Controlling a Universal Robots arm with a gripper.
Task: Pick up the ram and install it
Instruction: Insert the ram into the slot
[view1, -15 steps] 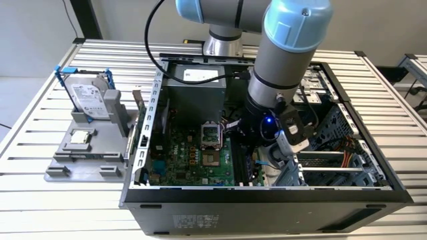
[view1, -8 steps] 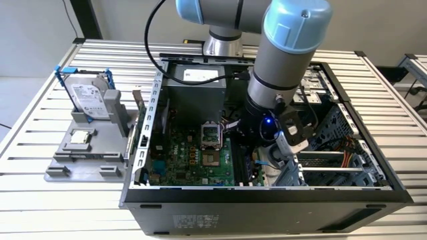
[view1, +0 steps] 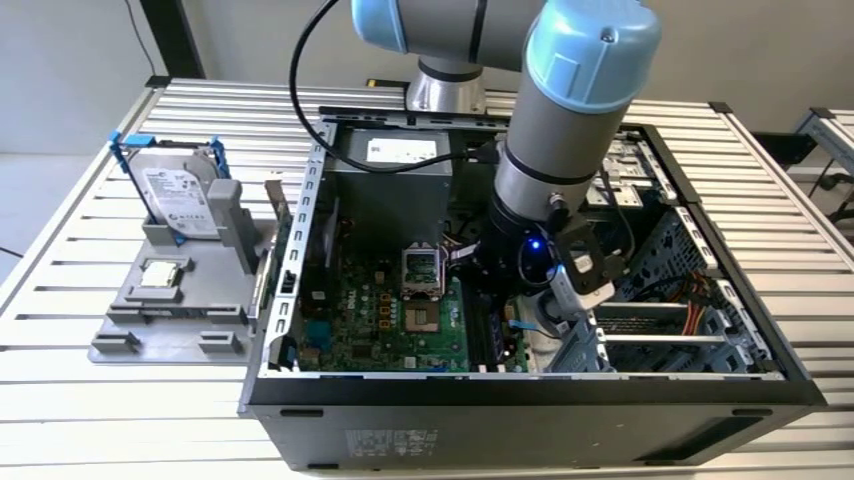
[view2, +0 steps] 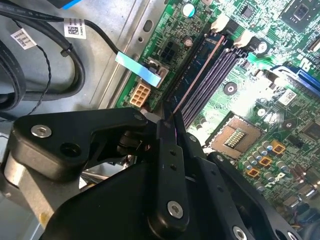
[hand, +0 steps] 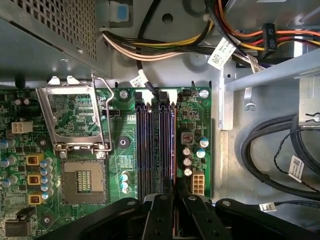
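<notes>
Tool pinching ram edge-on, apparently over motherboard slots.

Robotics lab/test cell: slatted aluminium-profile bench, industrial robot arm, opened desktop PC case, grey parts fixture w/ hard drive.

We see a table of ribbed, pale, matt metal slats. The computer case has matt black sheet-metal walls and bare grey metal inside. The motherboard is glossy green laminate; its slots look like dark smooth plastic. The gripper is matt black, with bright steel screws. The ram shows as a thin edge. The hard drive has a shiny silver top in a blue plastic frame.
</notes>
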